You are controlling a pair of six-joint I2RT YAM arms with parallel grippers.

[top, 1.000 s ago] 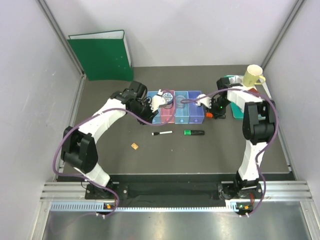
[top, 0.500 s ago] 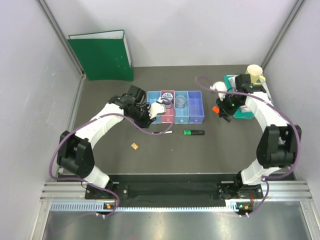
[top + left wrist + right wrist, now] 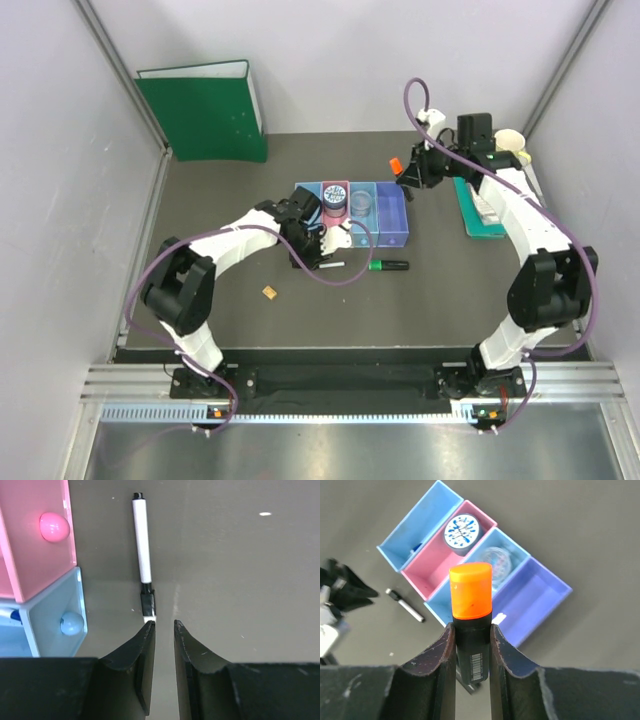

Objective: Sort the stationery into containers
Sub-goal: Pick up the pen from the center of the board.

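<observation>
Pinching orange-capped highlighter (image 3: 471,625), right jaws; pen (image 3: 144,555) just ahead of left jaws.

Lab test cell: white panel walls (image 3: 60,200), aluminium rail (image 3: 350,385), dark tabletop (image 3: 450,300).

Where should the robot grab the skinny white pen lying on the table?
It is best gripped around the middle of the white pen, on its long barrel, coming straight down from above with one finger on each long side. The pen lies flat on the table and is thin and round, so only its sides offer a grip. There is bare table on both sides of it.
</observation>
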